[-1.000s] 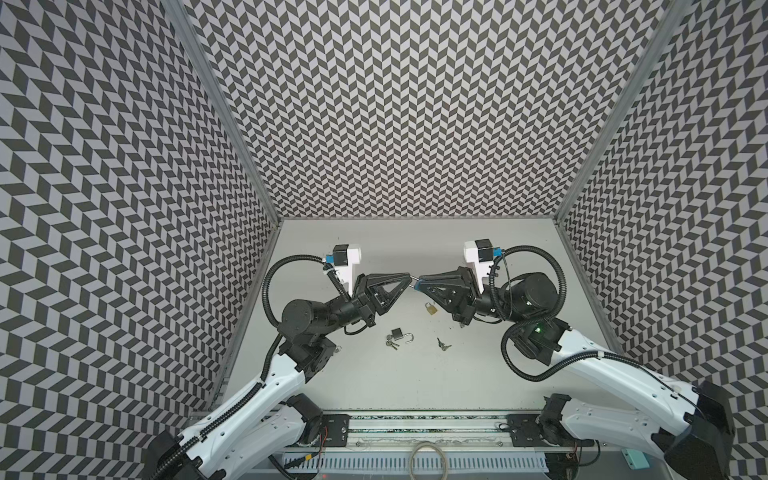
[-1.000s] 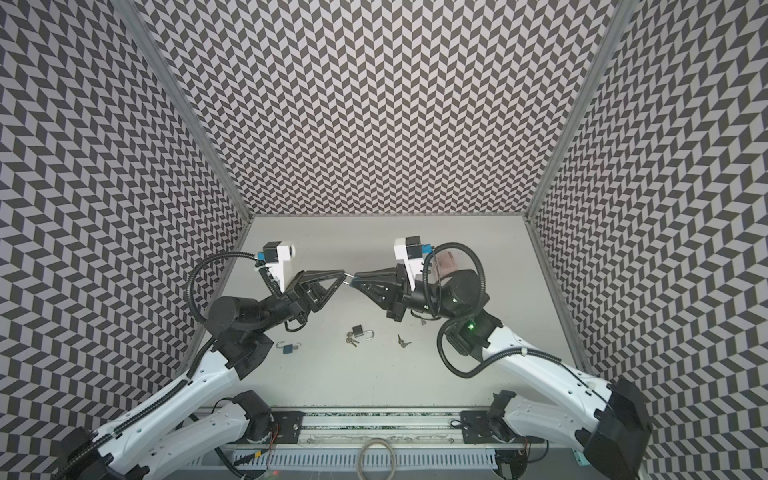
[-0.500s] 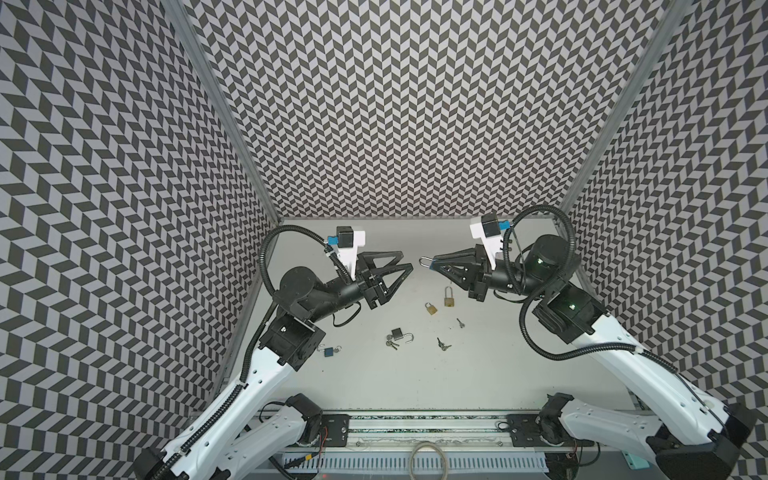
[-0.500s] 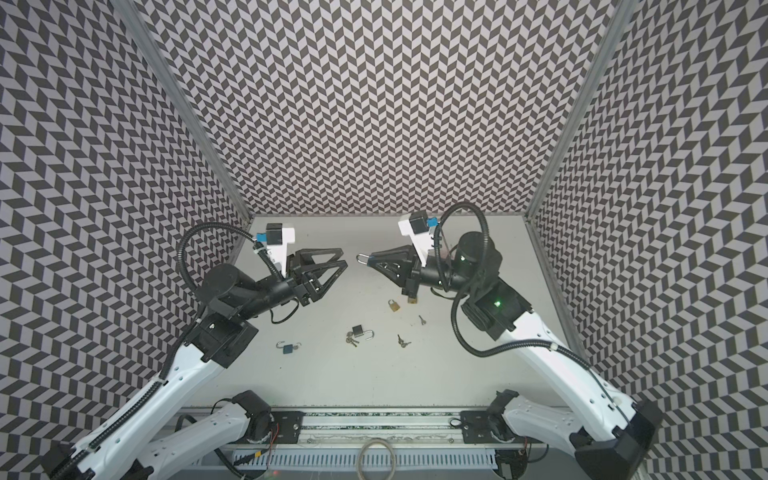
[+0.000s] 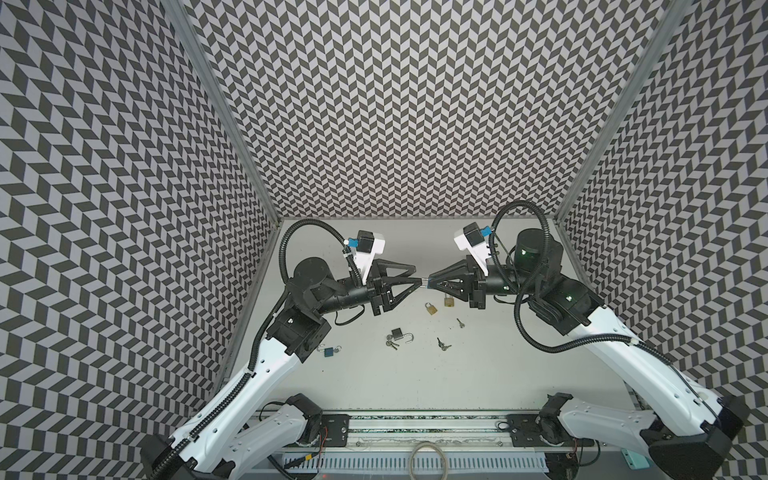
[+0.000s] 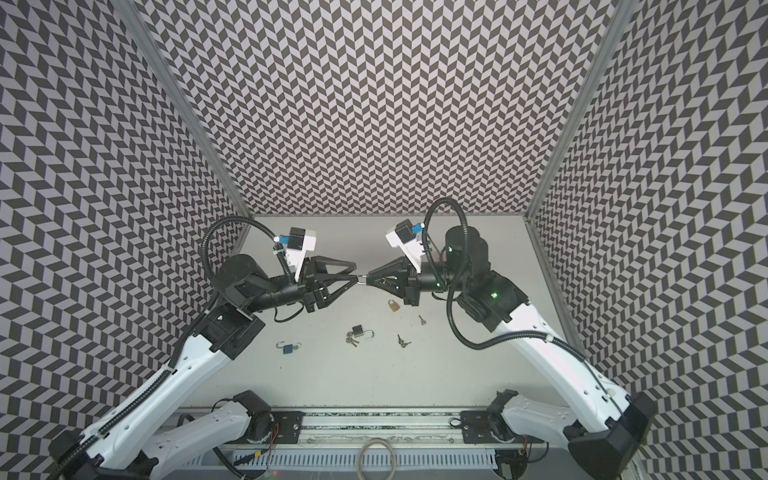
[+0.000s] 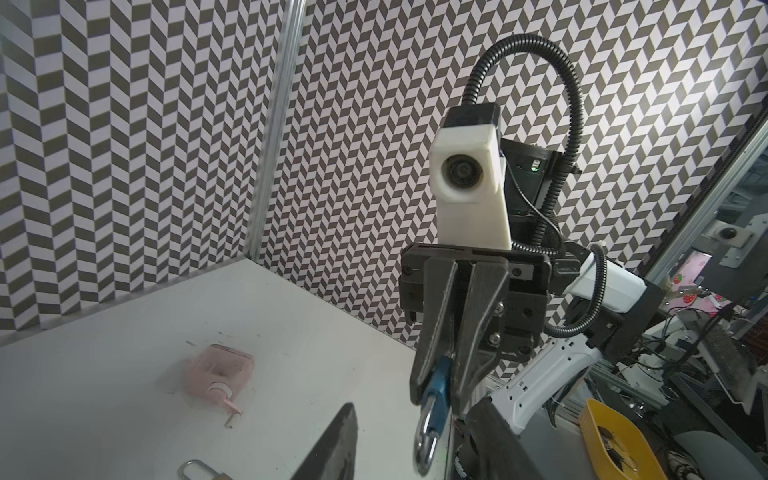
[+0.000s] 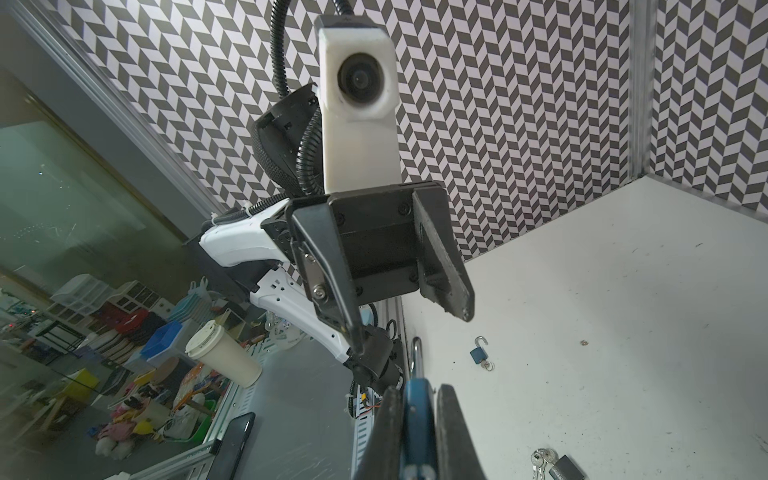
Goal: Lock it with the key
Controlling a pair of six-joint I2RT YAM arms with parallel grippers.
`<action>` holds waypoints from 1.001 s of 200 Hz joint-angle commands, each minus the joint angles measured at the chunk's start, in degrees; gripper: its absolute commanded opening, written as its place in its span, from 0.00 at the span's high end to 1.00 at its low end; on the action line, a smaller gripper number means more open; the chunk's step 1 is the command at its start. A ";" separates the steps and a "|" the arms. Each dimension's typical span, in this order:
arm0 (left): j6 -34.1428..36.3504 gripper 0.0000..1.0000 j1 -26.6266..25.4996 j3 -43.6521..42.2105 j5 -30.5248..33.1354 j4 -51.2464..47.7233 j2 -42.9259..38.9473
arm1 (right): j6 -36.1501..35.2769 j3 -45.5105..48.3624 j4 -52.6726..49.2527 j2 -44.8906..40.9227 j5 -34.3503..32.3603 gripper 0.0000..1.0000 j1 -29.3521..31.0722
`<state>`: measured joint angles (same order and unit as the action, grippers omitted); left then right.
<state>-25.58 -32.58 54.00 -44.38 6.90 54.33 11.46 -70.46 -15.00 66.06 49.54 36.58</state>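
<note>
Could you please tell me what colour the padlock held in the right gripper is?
The padlock is blue; the left wrist view shows it best.

Pale grey tabletop (image 5: pixel 415 386), lightly scuffed.
Just front of right pincer (image 5: pixel 430 282): brass padlock (image 5: pixel 431 308), second brass padlock (image 5: pixel 448 301), single key (image 5: pixel 459 322) near.
Further front of both pincer tips: black padlock (image 5: pixel 398 332), shackle open, keys touching; key pair (image 5: pixel 443 343) apart.
Well front of left pincer (image 5: pixel 417 275), beside its arm: small blue padlock (image 5: pixel 329 352), shackle open.
Pink object (image 7: pixel 218 372) lying flat.

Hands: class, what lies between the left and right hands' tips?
The shackle of the blue padlock gripped by the right hand, visible in both top views.
</note>
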 commanded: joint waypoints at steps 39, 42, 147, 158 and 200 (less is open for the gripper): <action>-1.10 0.69 0.32 -1.57 -5.30 3.87 -0.01 | -0.13 -0.75 3.92 -0.95 0.69 1.00 -0.11; -1.13 0.70 0.30 -1.61 -5.36 4.03 0.05 | -0.13 -0.78 3.93 -0.94 0.59 1.00 -0.10; -0.96 1.00 0.06 -2.67 -5.80 4.86 -1.79 | 0.61 0.45 5.92 -1.29 1.45 1.00 -0.12; -0.80 1.00 0.06 -2.76 -5.72 4.95 -2.02 | 0.86 0.67 6.37 -1.36 1.71 1.00 -0.11; 2.32 1.00 -7.97 -2.07 -2.65 4.44 1.37 | 6.62 3.20 16.13 0.44 2.60 1.00 1.65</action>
<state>-26.46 -33.85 51.44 -48.10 10.76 53.65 13.80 -68.64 -9.76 65.58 52.03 36.71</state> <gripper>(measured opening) 0.048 0.108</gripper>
